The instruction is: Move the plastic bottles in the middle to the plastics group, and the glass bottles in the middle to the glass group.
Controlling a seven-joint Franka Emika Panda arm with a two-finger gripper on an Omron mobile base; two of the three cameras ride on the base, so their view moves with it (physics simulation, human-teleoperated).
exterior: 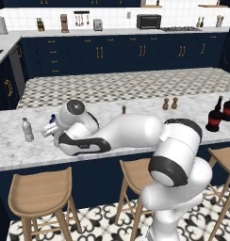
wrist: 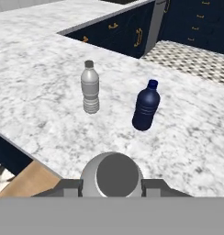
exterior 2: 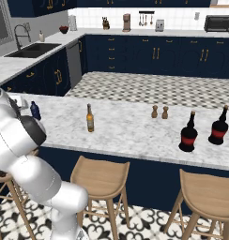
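Kitchen island, sim: gripper (wrist: 112, 183) clamped around dark-grey-capped water bottle (wrist: 112, 175), held above marble counter (wrist: 40, 92) near plastics group — clear bottle (wrist: 90, 92), dark blue bottle (wrist: 146, 106). Held bottle likely light, thin-walled, slippery; mid-body grasp judged safest. Amber bottle (exterior 2: 90, 118) mid-counter awaits.

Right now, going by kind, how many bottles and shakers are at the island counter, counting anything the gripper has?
Clear water bottles: 2, the standing clear bottle and the held clear bottle in the gripper
Dark blue bottle: 1
Amber bottle: 1
Black red-banded bottles: 2
Brown shakers: 2
Total: 8
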